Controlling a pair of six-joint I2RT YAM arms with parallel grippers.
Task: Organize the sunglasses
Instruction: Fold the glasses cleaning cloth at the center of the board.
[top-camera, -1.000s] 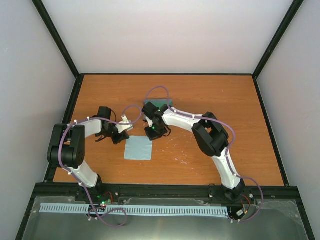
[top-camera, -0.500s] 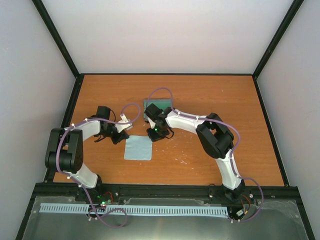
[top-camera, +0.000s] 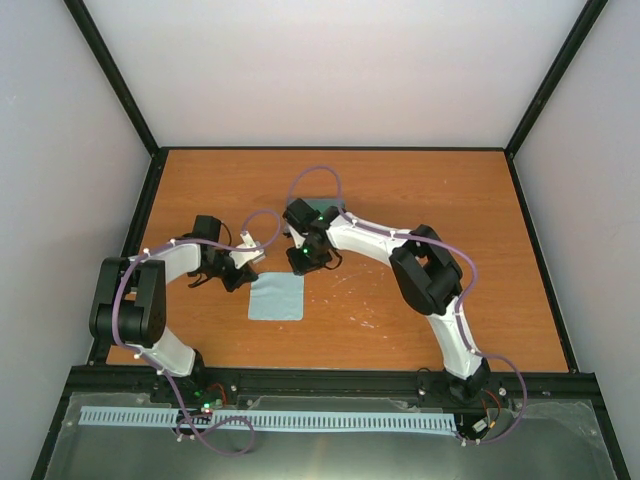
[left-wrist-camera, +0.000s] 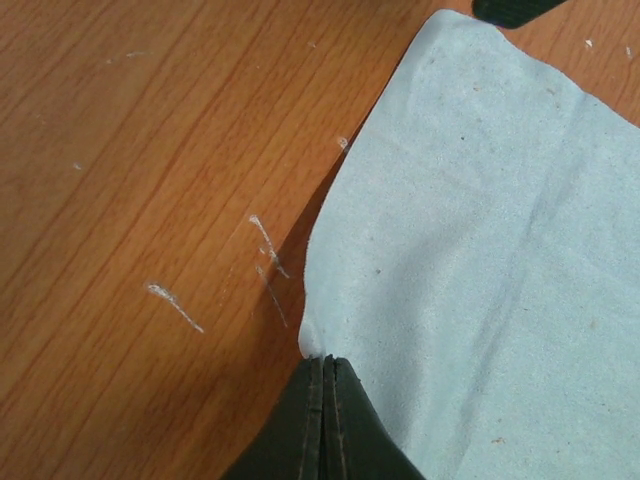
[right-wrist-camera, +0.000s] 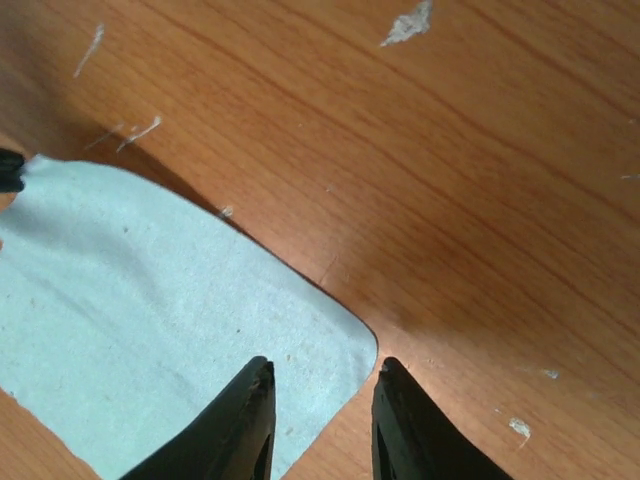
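The pale blue cloth (top-camera: 277, 297) lies nearest to us. It spreads over the wooden table (top-camera: 420, 200) from both claws back toward the arm bases. The left claw (left-wrist-camera: 325, 372) is pressed fully together. Its two dark fingers (left-wrist-camera: 300, 440) meet with no gap, and one corner of the cloth is pinched at their tips. Just ahead of that pinch the cloth's edge rises a little and throws a shadow on the wood to the claw's left. White scuffs (left-wrist-camera: 175, 305) mark the table left of and ahead of those tips.

The right claw (right-wrist-camera: 325, 368) stands narrowly parted and holds nothing. The cloth's neighbouring rounded corner lies flat on the table, right at the gap between its fingertips (right-wrist-camera: 250, 405). We cannot tell whether either tip touches it. At the far left of what this claw's camera sees, a dark tip sits on the cloth's other corner.

From above, we see the two claws at the cloth's two far corners, near each other, with the cloth on the near side of both. Beyond the right claw, behind its wrist and partly covered by it, we make out a blue-grey case (top-camera: 320, 200) on the table.

We cannot find the sunglasses in any of the three views, so we cannot tell where they lie relative to either claw.
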